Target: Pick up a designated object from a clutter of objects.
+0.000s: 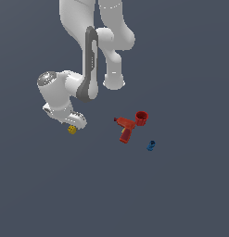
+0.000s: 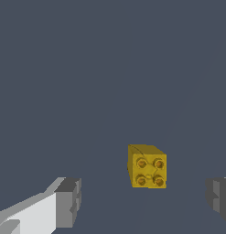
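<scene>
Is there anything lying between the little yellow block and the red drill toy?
Nothing: the exterior view shows only bare floor between the yellow block and the red drill toy.

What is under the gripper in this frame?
The yellow cube sits below the gripper, between its spread fingers, resting on the bare grey floor. Four round studs show on one face. In the exterior view the hand partly covers the cube.

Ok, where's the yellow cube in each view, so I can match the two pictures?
Exterior view: the yellow cube sits on the floor just under the arm's claw, well toward the exterior view's left of the red drill toy.
Wrist view: the yellow cube lies between the two claw fingers, roughly midway.
Shared landmark: the claw itself.
</scene>
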You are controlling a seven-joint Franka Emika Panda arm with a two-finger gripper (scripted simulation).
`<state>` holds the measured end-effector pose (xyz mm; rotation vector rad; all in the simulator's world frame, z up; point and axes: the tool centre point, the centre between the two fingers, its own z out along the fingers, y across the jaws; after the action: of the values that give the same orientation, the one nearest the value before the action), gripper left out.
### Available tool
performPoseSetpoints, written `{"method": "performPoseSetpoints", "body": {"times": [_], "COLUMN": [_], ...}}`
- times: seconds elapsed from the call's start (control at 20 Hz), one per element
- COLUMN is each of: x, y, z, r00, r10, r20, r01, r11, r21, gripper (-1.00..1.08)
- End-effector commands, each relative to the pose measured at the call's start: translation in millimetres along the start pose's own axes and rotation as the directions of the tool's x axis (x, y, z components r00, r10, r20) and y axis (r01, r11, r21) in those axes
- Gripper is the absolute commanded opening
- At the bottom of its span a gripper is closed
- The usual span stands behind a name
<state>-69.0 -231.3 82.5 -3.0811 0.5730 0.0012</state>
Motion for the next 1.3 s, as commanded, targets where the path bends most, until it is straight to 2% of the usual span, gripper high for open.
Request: {"method": "performPoseSetpoints", "body": {"times": [0.0, 0.45, 0.9, 1.2, 1.25], "x": [-2.9, -4.6, -5.6, -5.3, -5.3], "y": [9.5, 13.4, 14.9, 15.1, 15.1], "z": [6.6, 14.1, 50.8, 60.7, 60.7], "r00": [1.000, 1.000, 1.000, 1.000, 1.000], "r10": [0.012, 0.018, 0.019, 0.019, 0.019], "r20": [-0.002, -0.001, -0.002, -0.002, -0.002], "r01": [-0.012, -0.018, -0.019, -0.019, -0.019], "r11": [1.000, 1.000, 1.000, 1.000, 1.000], "r21": [-0.005, -0.006, -0.007, -0.007, -0.007], "gripper": [1.00, 1.00, 1.00, 1.00, -1.00]}}
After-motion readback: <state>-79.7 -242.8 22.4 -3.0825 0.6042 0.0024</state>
